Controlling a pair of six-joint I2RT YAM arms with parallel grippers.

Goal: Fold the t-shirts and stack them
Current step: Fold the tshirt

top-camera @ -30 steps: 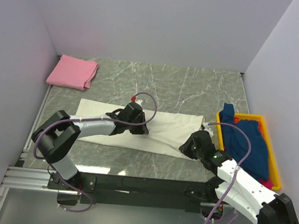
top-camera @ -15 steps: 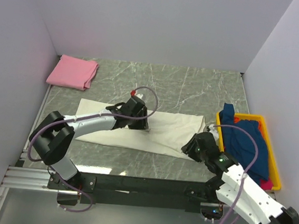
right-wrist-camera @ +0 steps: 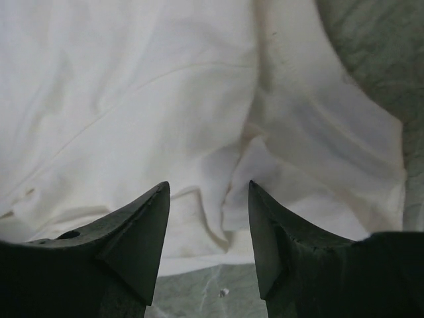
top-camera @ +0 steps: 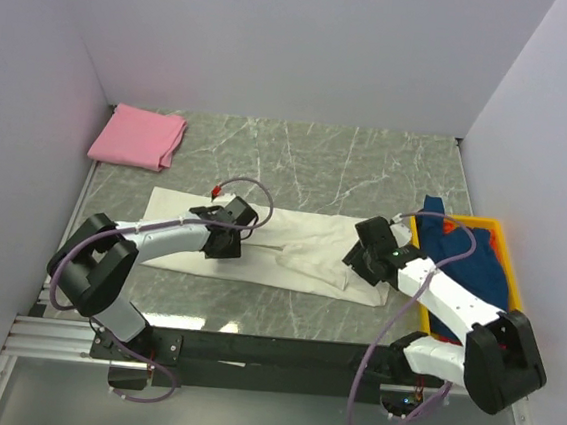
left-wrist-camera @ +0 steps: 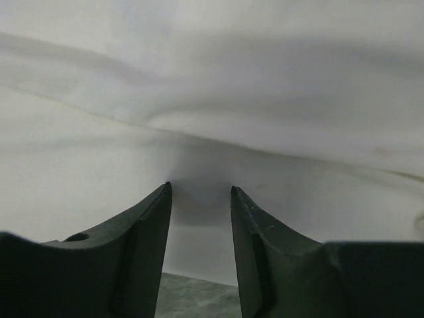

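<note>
Marble table (top-camera: 368, 170), white walls. Three shirts: cream shirt (top-camera: 301, 239) flat at centre; pink shirt (top-camera: 138, 137) folded, 10 o'clock corner; blue shirt (top-camera: 478, 277) in one bin (top-camera: 520, 316), 3 o'clock. Two grippers over cream shirt: left gripper (left-wrist-camera: 199, 189) jaws parted, pinching nothing; right gripper (right-wrist-camera: 209, 185) about half open.

Left hand (top-camera: 223, 239) slid left from the middle of the cream-white t-shirt (top-camera: 300, 249) toward its left-centre. Its jaws parted from almost closed to a moderate gap with nothing clamped. Right hand (top-camera: 359, 263) moved up from the shirt's lower-right edge onto its right end, and its jaws widened. That arm's elbow swung in from the lower-right corner. The shirt's right end ended up more rumpled.
</note>
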